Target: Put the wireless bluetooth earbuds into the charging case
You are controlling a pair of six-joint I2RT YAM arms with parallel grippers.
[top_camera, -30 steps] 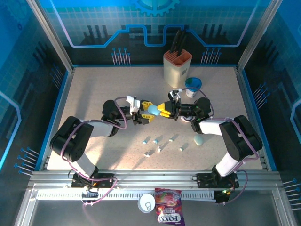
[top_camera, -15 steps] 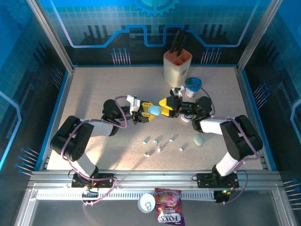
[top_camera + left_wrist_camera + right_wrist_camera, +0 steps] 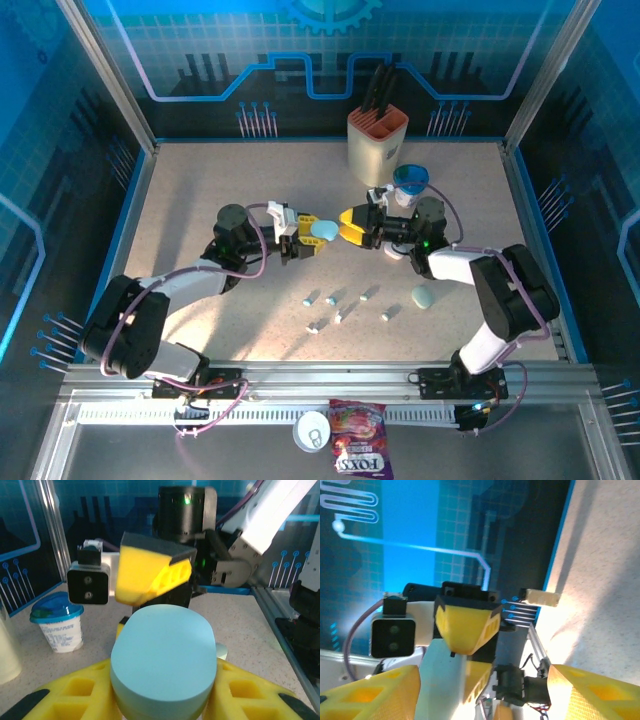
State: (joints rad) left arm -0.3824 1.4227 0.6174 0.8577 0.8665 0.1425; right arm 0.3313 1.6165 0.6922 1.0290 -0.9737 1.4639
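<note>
My left gripper is shut on a pale blue pebble-shaped charging case, held above the table's middle. In the left wrist view the case sits between the yellow fingers, its flat face towards the camera. My right gripper stands open just right of the case, not touching it; its fingers are spread wide in the right wrist view, with the case beyond them. Several tiny earbuds lie scattered on the table in front of both grippers.
A second pale case lies on the table at the right. A beige knife block and a blue-lidded cup stand behind the right gripper. A candy bag lies beyond the near rail.
The right gripper has opened and drawn back to the right, off the case. The left arm has kept the case in about the same place, its elbow swinging outward.
</note>
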